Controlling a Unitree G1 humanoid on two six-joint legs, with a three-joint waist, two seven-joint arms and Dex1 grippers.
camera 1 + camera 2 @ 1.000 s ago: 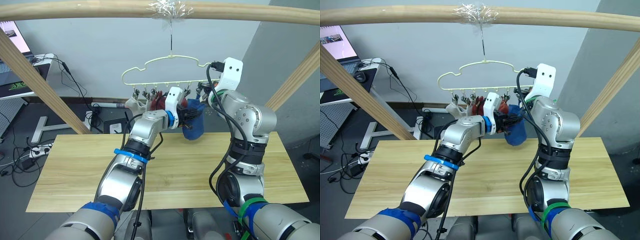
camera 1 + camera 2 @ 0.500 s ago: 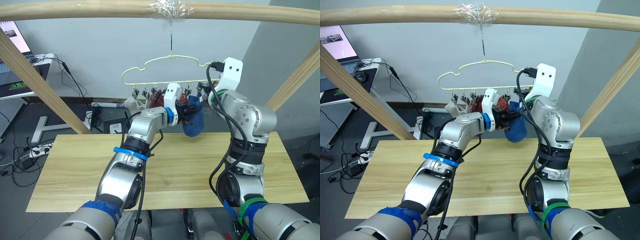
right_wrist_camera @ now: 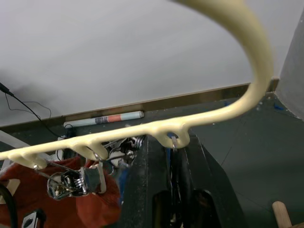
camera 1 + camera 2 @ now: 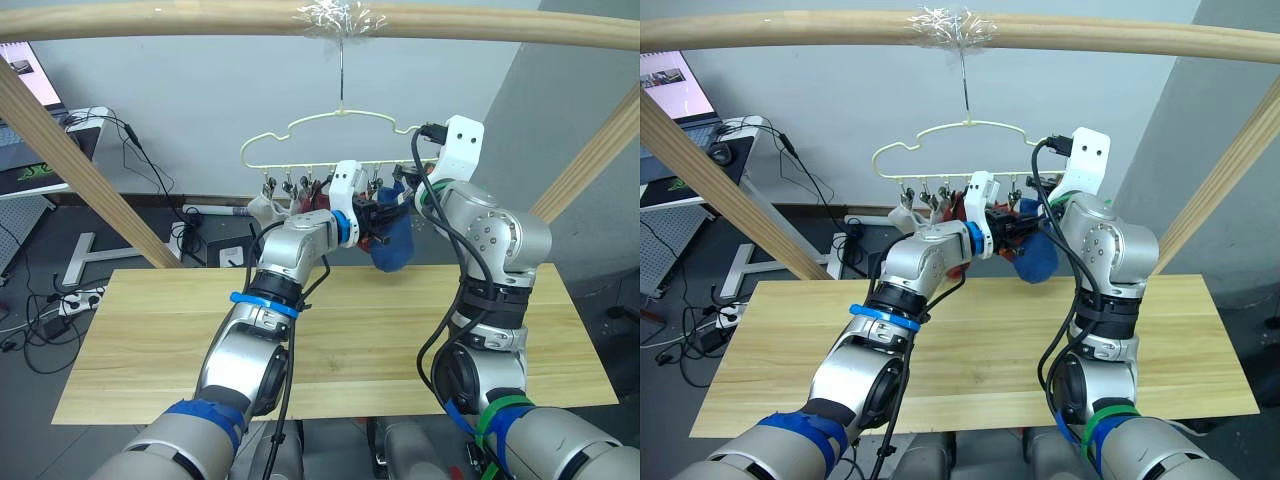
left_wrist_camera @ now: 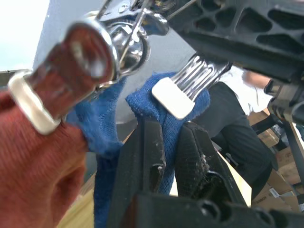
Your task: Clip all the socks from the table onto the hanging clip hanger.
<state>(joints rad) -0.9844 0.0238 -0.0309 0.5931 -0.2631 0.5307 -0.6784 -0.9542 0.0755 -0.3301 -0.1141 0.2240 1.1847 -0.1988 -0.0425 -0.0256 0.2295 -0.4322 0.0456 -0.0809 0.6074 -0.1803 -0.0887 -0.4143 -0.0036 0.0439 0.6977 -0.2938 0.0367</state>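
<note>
The pale clip hanger [image 4: 330,118] hangs by its hook from the top wooden pole. On its clips hang a light grey sock [image 4: 265,208] and rust-red socks [image 4: 958,205]. My left gripper [image 4: 378,215] is raised to the clip row and shut on a blue sock [image 4: 392,245]. In the left wrist view its fingers [image 5: 147,142] pinch the blue fabric just under a metal clip [image 5: 173,97]. My right gripper [image 3: 171,152] sits at the hanger's right end, shut on a clip below the bar [image 3: 142,130]. The light wood table [image 4: 150,330] lies below both arms.
A horizontal wooden pole [image 4: 150,15] spans the top, with slanted poles at the left [image 4: 80,170] and right [image 4: 590,160]. A desk with a monitor [image 4: 25,90] and floor cables stand behind the table at the left.
My left gripper has lifted the blue sock slightly up and to the right, closer to the clip at the right gripper. The right arm has stayed in place.
</note>
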